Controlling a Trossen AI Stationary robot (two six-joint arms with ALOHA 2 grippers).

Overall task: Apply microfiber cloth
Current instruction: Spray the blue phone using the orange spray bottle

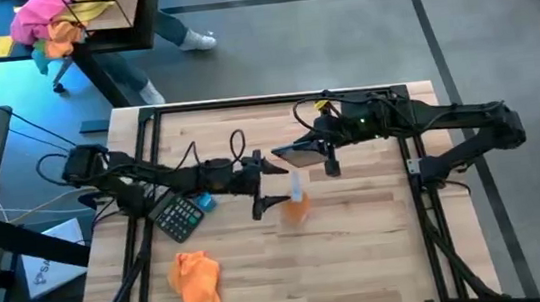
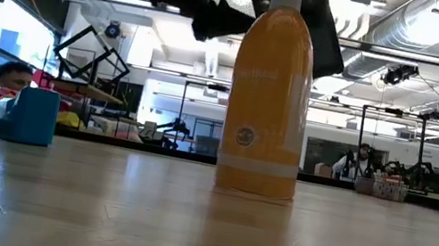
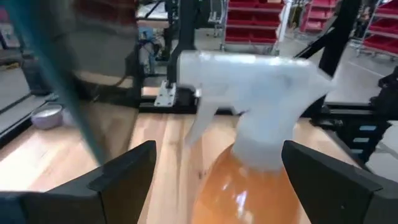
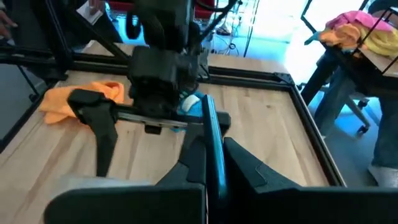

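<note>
High view first: your microfiber cloth (image 1: 195,282) lies crumpled near the front left corner of the surface (image 1: 361,252), well apart from both arms. Your left gripper (image 1: 269,182) has its fingers spread either side of the spray bottle (image 1: 297,203) (clear, orange liquid), not gripping it. Your right gripper (image 1: 302,153) hovers just behind the bottle, fingers pressed on a thin flat dark panel (image 1: 297,153). A calculator (image 1: 178,217) sits under the left arm.
</note>
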